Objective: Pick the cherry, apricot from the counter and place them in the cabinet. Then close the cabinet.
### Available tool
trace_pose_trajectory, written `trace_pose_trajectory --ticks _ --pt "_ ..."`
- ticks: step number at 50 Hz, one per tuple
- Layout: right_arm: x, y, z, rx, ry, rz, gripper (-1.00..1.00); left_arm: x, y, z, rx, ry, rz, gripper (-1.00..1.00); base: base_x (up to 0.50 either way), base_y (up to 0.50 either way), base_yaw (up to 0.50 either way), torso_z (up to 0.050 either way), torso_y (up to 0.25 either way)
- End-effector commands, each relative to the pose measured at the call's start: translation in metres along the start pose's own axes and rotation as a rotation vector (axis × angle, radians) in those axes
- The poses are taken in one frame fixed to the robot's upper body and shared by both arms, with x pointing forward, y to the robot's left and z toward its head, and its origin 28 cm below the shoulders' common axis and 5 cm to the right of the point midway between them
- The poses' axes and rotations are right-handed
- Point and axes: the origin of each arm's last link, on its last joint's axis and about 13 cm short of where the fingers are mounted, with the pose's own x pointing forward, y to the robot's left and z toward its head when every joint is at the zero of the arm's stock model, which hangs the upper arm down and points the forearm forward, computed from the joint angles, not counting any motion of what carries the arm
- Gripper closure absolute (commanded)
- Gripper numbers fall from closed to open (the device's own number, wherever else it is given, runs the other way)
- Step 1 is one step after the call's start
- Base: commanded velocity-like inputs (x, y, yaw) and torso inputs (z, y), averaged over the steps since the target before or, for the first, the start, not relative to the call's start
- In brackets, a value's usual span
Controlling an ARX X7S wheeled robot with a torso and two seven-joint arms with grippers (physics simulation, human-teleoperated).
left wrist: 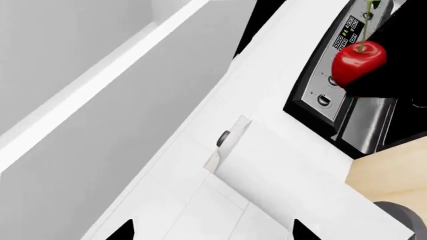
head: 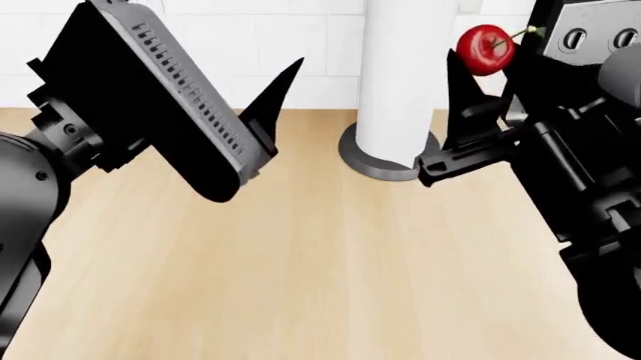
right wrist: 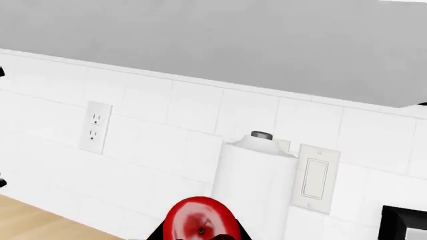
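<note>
The right claw (head: pixel 479 64), gripping the cherry (head: pixel 486 49), is hanging just beside the paper towel roll (head: pixel 406 75), which is standing between it and the left claw (head: pixel 285 82). Behind the roll the tiled wall (right wrist: pixel 153 130) is closing the way, with a steel appliance (left wrist: pixel 347 95) close at the right claw's outer side. Below both claws, the counter (head: pixel 300 270) is lying bare and open.

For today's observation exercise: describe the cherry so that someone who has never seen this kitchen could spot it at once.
Find the tall white paper-towel roll standing on the wooden counter against the tiled wall. Just beside its upper part, the right hand holds the cherry in the air. It is the only bright red thing there: small, round and glossy, with a thin greenish stem.
</note>
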Motion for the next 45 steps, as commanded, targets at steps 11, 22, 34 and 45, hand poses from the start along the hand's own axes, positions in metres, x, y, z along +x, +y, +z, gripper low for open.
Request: trace_pose_trajectory --ticks 11,22,34,45 --pt "0.004 0.01 0.065 -0.042 -0.234 -0.053 1.0 -0.005 -0.001 -0.006 -0.01 0.024 0.015 -1.0 0.0 0.0 0.0 0.0 0.0" --pt "0.017 0.015 0.089 0.011 -0.339 -0.113 1.0 -0.009 -0.001 -0.006 0.0 0.025 0.024 -1.0 0.0 0.0 0.0 0.0 0.0" --pt "0.033 0.01 0.113 0.018 -0.414 -0.175 1.0 -0.008 -0.003 -0.006 -0.001 0.021 0.024 -1.0 0.0 0.0 0.0 0.0 0.0" --pt "0.065 0.002 0.132 0.017 -0.458 -0.201 1.0 -0.009 -0.004 -0.008 -0.003 0.011 0.017 -1.0 0.0 0.0 0.0 0.0 0.0"
